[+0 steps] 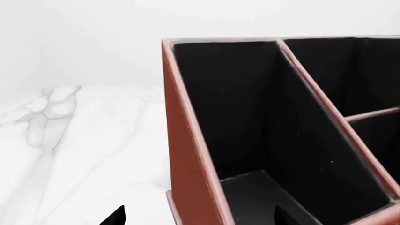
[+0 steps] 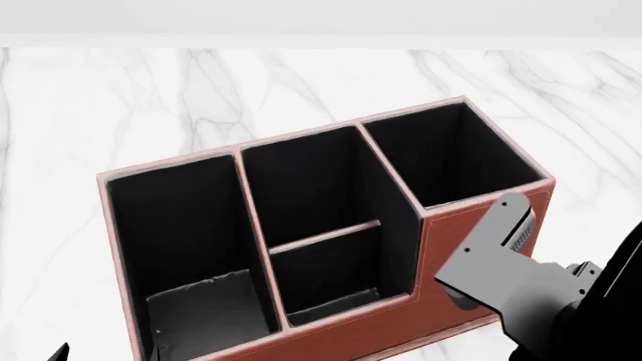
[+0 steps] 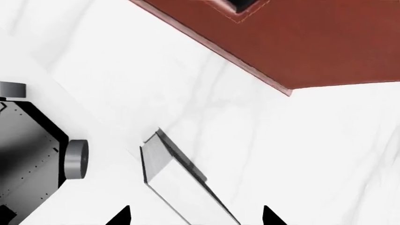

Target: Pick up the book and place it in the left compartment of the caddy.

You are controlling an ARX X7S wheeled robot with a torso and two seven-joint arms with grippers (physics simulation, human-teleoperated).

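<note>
The left fingers (image 1: 115,216), spread wide with nothing held, hang at the near end of the caddy (image 2: 441,239), one tip outside its reddish-brown outer wall and the other over the left compartment (image 1: 250,140). That long, black-lined section lies open from its near rim to its far wall, and its pale pinkish rim runs unbroken down both sides.

The right fingers (image 3: 123,216), also parted and gripping nothing, sit above the book (image 3: 172,173). The book rests on the white marble table (image 3: 300,154) outside the caddy, near the caddy's lower front corner but clear of it. Its white page edges face up, and a thin black cover shows along one side. A strip of bare table separates the book from the caddy's stitched base edge. Whether either fingertip touches the book cannot be told.

On the side of the book away from the caddy stands the robot's dark base (image 3: 28,150). In the head view, the grey right arm (image 2: 497,259) crosses the caddy's front wall.
</note>
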